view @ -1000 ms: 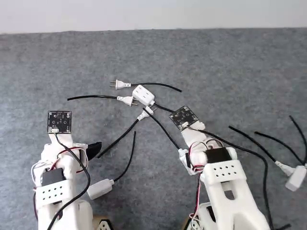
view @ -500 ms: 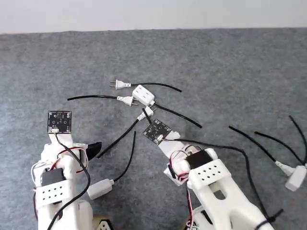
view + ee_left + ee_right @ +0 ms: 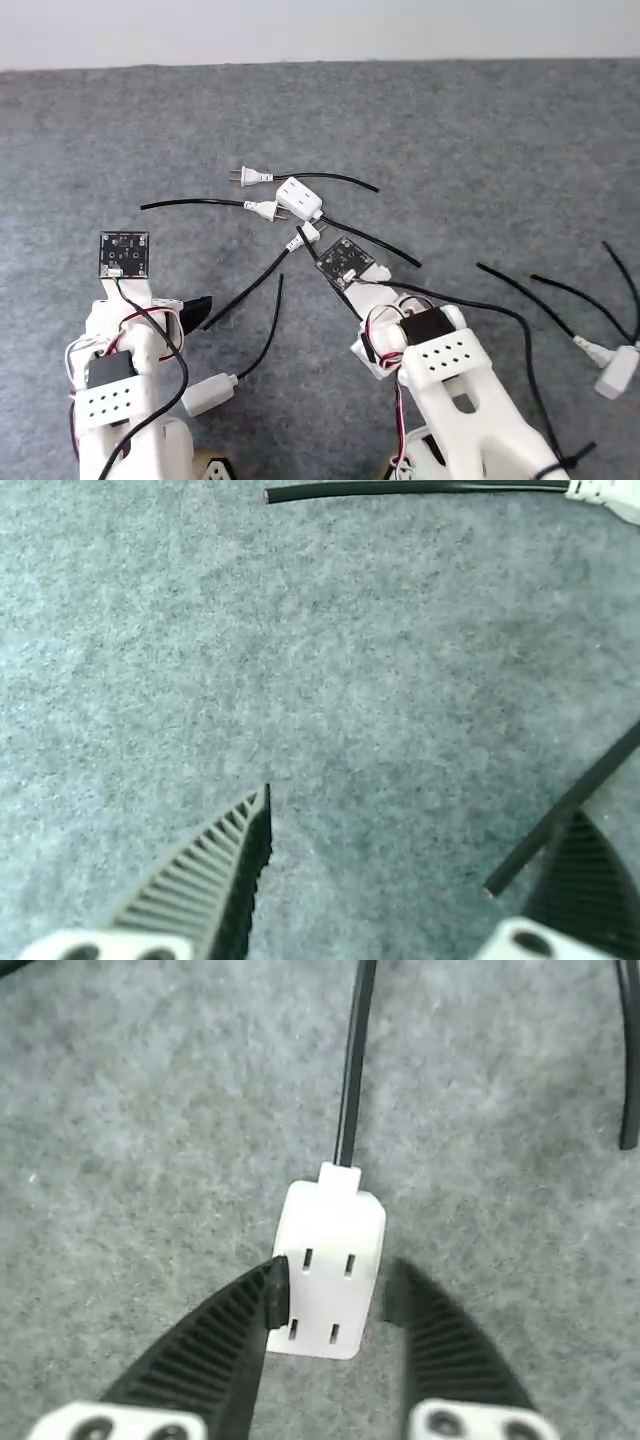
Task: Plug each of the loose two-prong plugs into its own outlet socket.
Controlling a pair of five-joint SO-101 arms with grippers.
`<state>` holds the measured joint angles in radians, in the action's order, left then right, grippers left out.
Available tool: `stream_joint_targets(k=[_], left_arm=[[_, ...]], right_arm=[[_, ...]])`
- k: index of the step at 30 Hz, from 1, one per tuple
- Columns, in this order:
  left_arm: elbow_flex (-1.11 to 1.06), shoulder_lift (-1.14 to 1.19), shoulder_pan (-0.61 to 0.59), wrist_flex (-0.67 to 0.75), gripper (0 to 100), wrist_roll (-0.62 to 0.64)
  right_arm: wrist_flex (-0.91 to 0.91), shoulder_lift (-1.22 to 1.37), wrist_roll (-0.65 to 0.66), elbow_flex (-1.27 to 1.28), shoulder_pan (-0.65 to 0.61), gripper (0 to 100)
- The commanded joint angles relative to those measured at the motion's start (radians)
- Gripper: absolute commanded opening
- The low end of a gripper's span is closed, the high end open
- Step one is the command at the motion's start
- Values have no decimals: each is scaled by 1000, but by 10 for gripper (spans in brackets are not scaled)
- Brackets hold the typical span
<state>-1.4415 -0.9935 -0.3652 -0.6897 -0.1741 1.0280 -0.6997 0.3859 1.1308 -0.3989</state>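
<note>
A white socket block (image 3: 335, 1222) lies flat on the grey desk (image 3: 120, 1110) between the fingers of the right tool (image 3: 338, 1270). Its slots face up and its black cable (image 3: 352, 1060) runs straight away from the tool. The right tool is parted a little wider than the block: one fingertip touches the block's corner, the other stands just off the opposite side, so nothing is clamped.

The left tool (image 3: 420, 810) hangs spread wide over bare desk. A loose cable end (image 3: 540, 835) lies just beside one finger, with nothing between the fingers.

From above, a two-prong plug (image 3: 252, 177) lies by itself. A second plug (image 3: 264, 210) sits just beside a second socket block (image 3: 298, 197). Both are beyond the right arm's camera board (image 3: 346, 260).

Against half a second ago, that camera board sits slightly farther up the desk and to the right. A second ago it was well to the right, so the arm swung left and then eased back. The left arm and the plugs lie as before.
</note>
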Motion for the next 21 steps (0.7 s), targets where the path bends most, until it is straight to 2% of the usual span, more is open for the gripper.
stream_joint_targets(k=[1, 6, 13, 17, 21], left_arm=[[7, 6, -6, 32, 400, 3], [5, 6, -6, 40, 400, 3], [5, 6, -6, 41, 400, 3], [5, 6, -6, 41, 400, 3], [5, 6, -6, 41, 400, 3]], right_arm=[[13, -10, 31, -66, 18, 213], [2, 2, 31, -28, 12, 214], [-12, 2, -38, -3, -107, 215], [-12, 4, -41, -2, -99, 216], [-44, 4, -68, 3, -18, 216]])
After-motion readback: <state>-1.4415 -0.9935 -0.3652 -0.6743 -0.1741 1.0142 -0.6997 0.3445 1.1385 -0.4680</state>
